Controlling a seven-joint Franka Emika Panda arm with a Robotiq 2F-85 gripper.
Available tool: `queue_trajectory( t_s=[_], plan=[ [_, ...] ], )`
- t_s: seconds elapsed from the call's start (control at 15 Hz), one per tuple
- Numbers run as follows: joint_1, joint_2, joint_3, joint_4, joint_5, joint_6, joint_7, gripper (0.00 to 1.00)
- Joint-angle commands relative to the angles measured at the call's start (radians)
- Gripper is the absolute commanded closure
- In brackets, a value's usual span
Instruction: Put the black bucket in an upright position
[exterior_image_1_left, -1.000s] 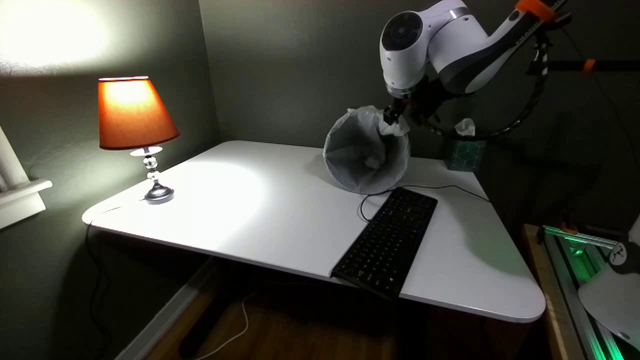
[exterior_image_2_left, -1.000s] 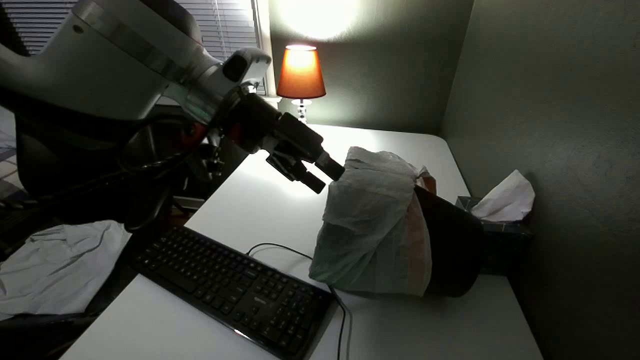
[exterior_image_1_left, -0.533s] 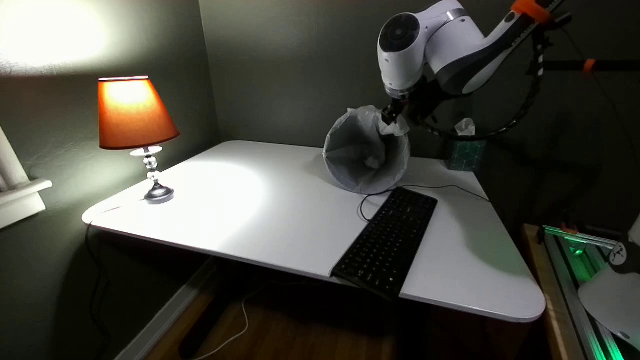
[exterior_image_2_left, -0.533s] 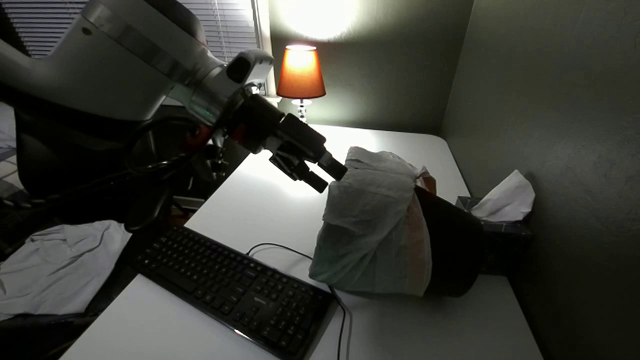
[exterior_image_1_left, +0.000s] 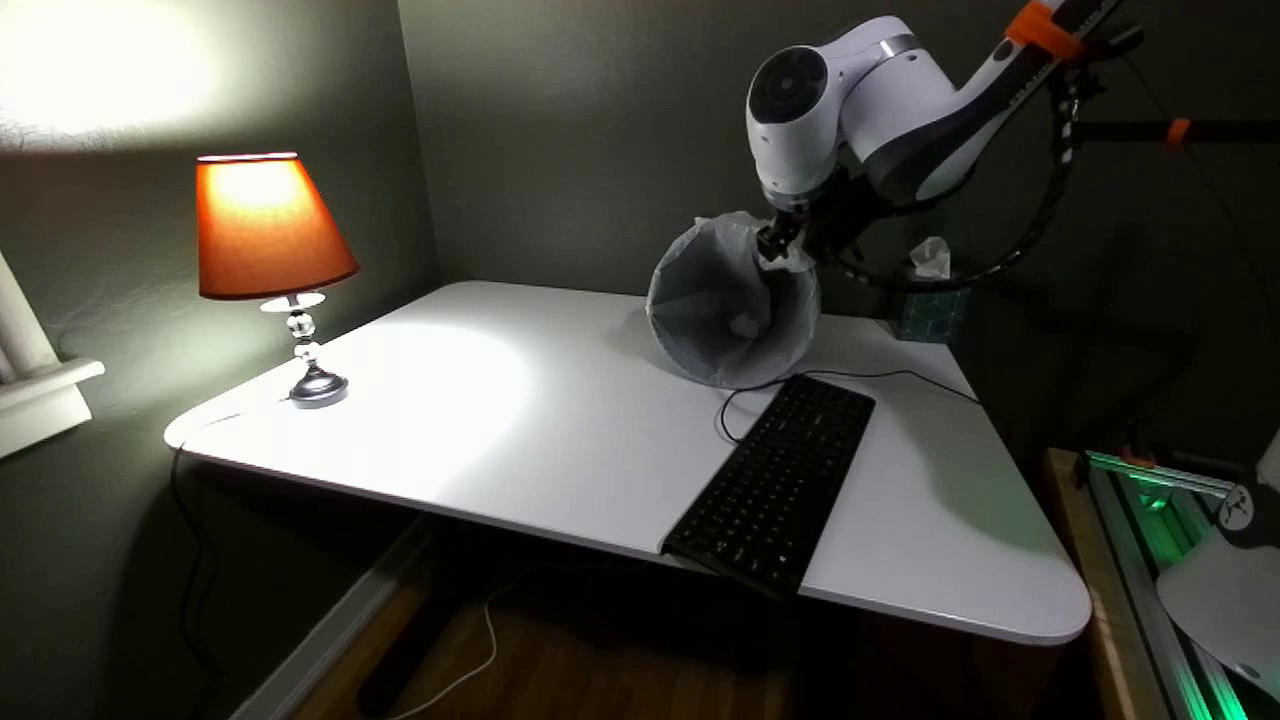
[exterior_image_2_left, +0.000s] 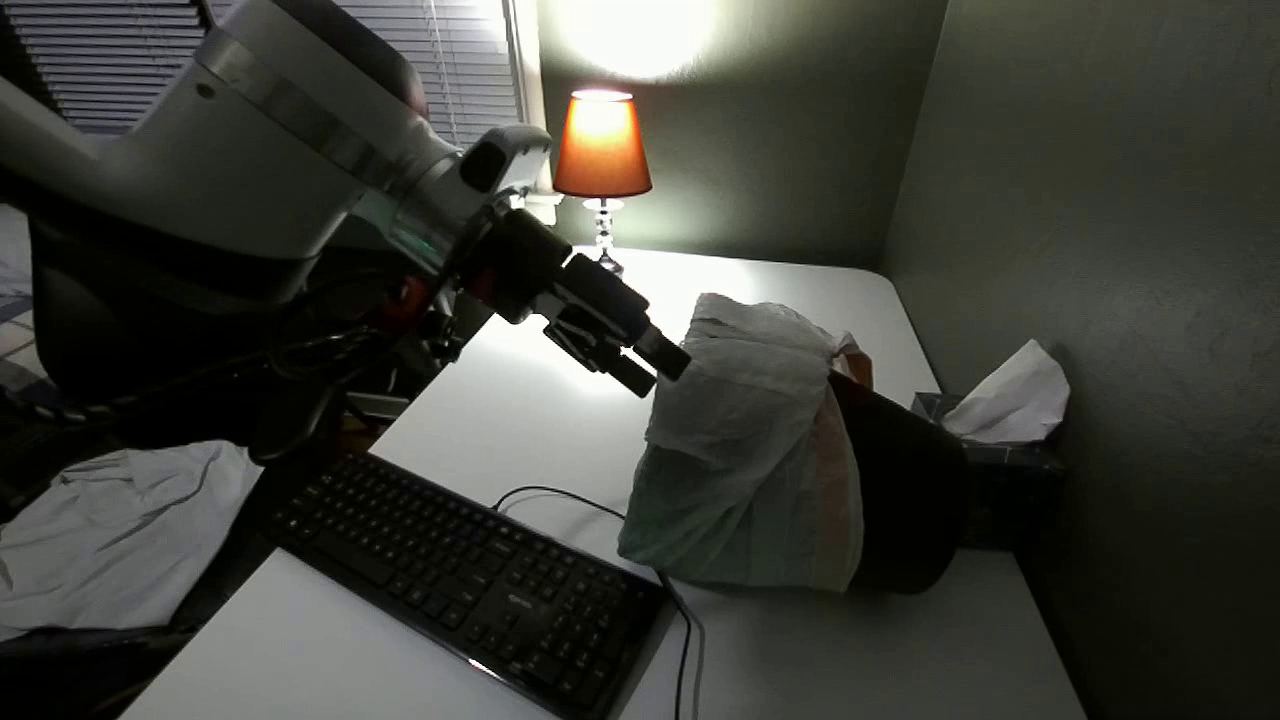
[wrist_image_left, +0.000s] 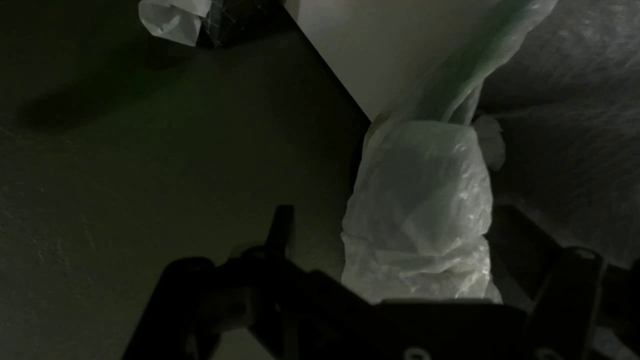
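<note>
The black bucket (exterior_image_2_left: 905, 490) lies on its side on the white desk, its white bag liner folded over the rim. In an exterior view its open mouth (exterior_image_1_left: 735, 310) faces the camera. My gripper (exterior_image_2_left: 655, 368) is at the upper edge of the bucket's mouth, also seen in an exterior view (exterior_image_1_left: 776, 243). In the wrist view the gripper's fingers (wrist_image_left: 395, 215) are wide apart, with the bag-covered rim (wrist_image_left: 420, 195) lying between them. One finger is outside the bucket, the other on the mouth side. Contact with the bag cannot be told.
A black keyboard (exterior_image_1_left: 780, 480) with a cable lies in front of the bucket's mouth. A tissue box (exterior_image_1_left: 932, 305) stands behind the bucket near the wall. A lit orange lamp (exterior_image_1_left: 265, 230) stands at the desk's far end. The white desk (exterior_image_1_left: 560, 440) adjoins dark walls.
My gripper has moved slightly down and sideways along the bucket's mouth, closer to the rim. The bucket, keyboard and tissue box have not moved.
</note>
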Motion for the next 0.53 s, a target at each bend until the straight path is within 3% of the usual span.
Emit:
queue_trajectory(
  t_s=[0.0,0.33,0.4,0.47],
  plan=[
    [0.020,0.069,-0.012,0.037,-0.046,-0.004,0.102,0.00],
    [0.019,0.134,-0.017,0.083,-0.112,-0.019,0.189,0.00],
    [0.019,0.146,-0.017,0.091,-0.119,-0.019,0.198,0.10],
    [0.018,0.158,-0.018,0.098,-0.128,-0.020,0.208,0.27]
  ],
)
